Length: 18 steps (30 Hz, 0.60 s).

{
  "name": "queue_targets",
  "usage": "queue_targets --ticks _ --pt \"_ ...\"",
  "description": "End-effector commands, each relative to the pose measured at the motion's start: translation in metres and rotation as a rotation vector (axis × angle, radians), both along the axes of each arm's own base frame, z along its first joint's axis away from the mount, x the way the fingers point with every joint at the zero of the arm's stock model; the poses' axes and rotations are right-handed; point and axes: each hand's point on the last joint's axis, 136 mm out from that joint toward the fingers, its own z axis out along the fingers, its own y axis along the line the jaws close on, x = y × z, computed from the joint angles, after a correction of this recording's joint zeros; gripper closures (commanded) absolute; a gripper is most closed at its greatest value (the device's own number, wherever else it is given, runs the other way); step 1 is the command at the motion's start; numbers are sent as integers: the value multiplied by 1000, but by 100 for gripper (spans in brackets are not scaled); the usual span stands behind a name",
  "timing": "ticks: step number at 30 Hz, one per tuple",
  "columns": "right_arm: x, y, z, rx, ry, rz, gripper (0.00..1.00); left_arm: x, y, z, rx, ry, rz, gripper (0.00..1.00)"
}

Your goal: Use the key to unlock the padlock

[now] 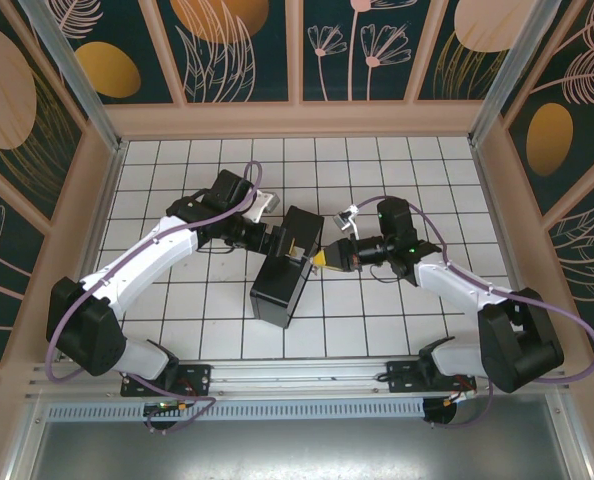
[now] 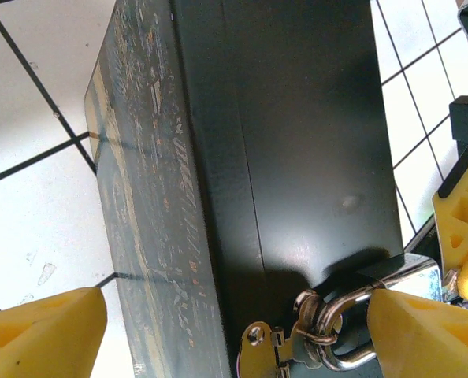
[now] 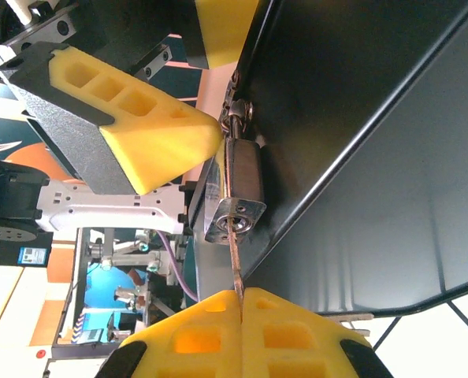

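- Right fingers (image 3: 297,335) pinch the key (image 3: 235,264), its blade seemingly seated in the padlock (image 3: 238,185) hanging off the box (image 2: 297,142).
- Left fingers (image 2: 41,335) are spread, near the padlock.
- Padlock: small, hard, slick, so brace its body. Key: thin, so turn gently.

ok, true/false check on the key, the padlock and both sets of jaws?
1. The right jaws are shut on the key. True.
2. The key's tip meets the padlock at its keyhole. True.
3. The padlock lies loose on the table. False: its shackle is hooked to the box.
4. The left jaws are closed together. False: they stand wide, near the padlock.
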Motion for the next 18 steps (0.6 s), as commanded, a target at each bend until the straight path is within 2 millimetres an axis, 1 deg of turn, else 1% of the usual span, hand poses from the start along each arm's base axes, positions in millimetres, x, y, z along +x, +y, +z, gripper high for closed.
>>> queue_targets --ticks 1,9,18 --pt "0 2 1 29 -4 20 98 -2 -3 -2 -2 -12 -21 15" --pt "0 5 0 36 2 34 99 -3 -6 -3 -3 -18 -34 15" --pt "3 9 7 57 7 50 99 -5 -8 -3 -8 -21 -54 16"
